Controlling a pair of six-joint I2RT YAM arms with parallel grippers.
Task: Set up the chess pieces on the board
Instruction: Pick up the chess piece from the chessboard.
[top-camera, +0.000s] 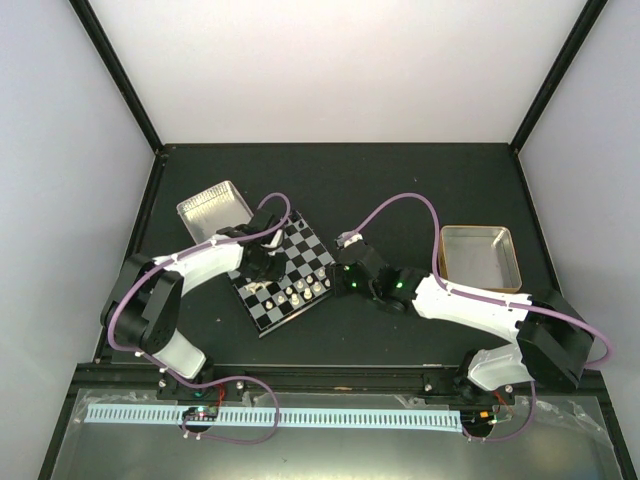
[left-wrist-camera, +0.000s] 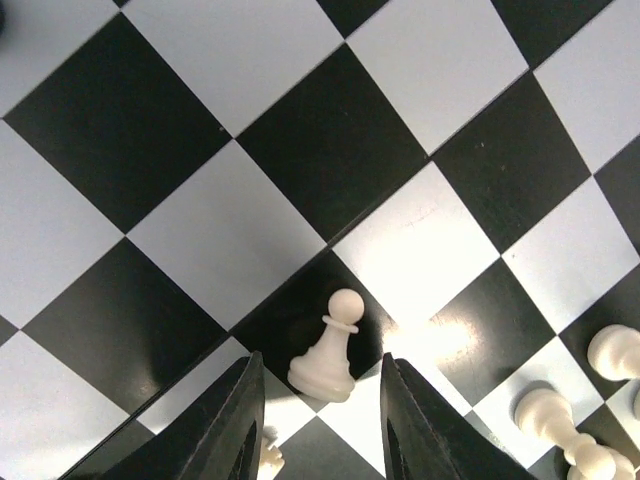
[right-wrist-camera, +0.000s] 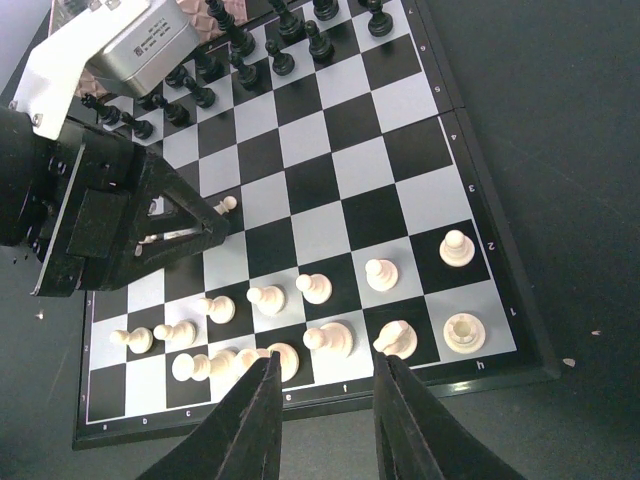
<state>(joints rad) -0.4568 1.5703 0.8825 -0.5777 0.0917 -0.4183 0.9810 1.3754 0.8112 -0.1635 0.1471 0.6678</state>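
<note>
The chess pieces (right-wrist-camera: 317, 288) are cream-white and black, the board (right-wrist-camera: 330, 170) black-and-grey checkered.

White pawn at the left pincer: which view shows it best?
Left wrist: the white pawn lies on its side, close up, between the fingers of the left pincer. Right wrist shows only its top beside that pincer; in top external it is hidden under that pincer.

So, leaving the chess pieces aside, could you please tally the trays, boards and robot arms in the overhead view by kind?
metal trays: 2
chessboard: 1
robot arms: 2
Total: 5
</note>
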